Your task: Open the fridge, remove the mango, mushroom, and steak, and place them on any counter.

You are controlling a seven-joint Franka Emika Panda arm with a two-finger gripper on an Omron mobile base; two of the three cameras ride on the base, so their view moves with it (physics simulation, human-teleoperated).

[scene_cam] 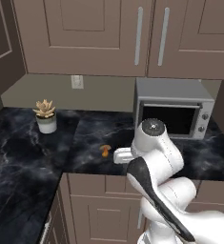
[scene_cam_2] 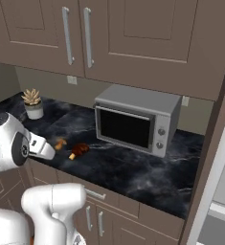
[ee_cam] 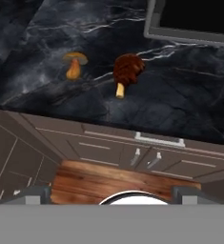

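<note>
steak and mushroom down on the counter, hand empty

your steak (ee_cam: pixel 128 69) lies on the black marbled counter (ee_cam: pixel 189 105), just in front of the microwave's (scene_cam_2: pixel 133 125) left corner. its long axis runs from the dark red lump at the back to the yellowish tip at the front, so the tip points toward the counter's front edge and a little to the left in the hand view. in the right base view the same piece (scene_cam_2: pixel 79 150) shows its pale tip aimed down-left, away from the microwave.

just beside it, to its left and not touching, you have the mushroom (ee_cam: pixel 74 64): cap toward the back, stem toward the front edge, roughly parallel to the steak. it also shows in the left base view (scene_cam: pixel 105 150) as a small orange spot near the counter's front edge.

the microwave's door is shut. a potted succulent (scene_cam: pixel 45 116) stands well apart to the left, near the back wall.

your gripper (ee_cam: pixel 108 198) hangs out past the counter's front edge, above the cabinet fronts; its tips are spread wide with nothing between them.
</note>
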